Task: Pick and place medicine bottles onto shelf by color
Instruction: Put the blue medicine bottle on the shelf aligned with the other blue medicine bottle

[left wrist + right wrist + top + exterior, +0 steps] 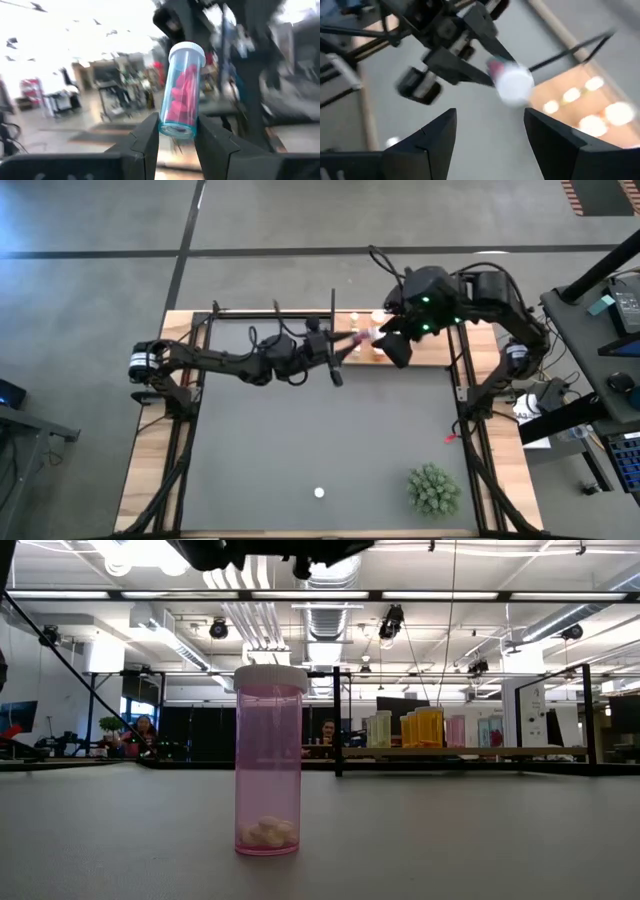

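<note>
Up at the shelf (440, 350), the 2 arms have met above the board's near edge. The left gripper (177, 135) is clamped narrow on the base of a blue bottle (182, 97), white cap pointing away from its fingers and toward the other arm. The right gripper (490, 130) faces that cap with its fingers spread wide, nothing between them, just short of the bottle (from above, the two hands look almost nose to nose).

This looks to me like a handover in mid-air: the left arm offers the blue bottle and the right one is meant to take it and stand it among its own colour. Several bottles (378, 317) already sit on the shelf, seen from overhead as pale caps.

The next move, I'd guess, calls for the right gripper to line up squarely on the capped end and close before the left lets go; releasing early would drop the bottle onto the mat (320, 440) below the shelf.

A pink bottle (268, 760) stands upright well away from the shelf, at the mat's near side, beside a spiky green plant (434, 489), not yet sorted.
</note>
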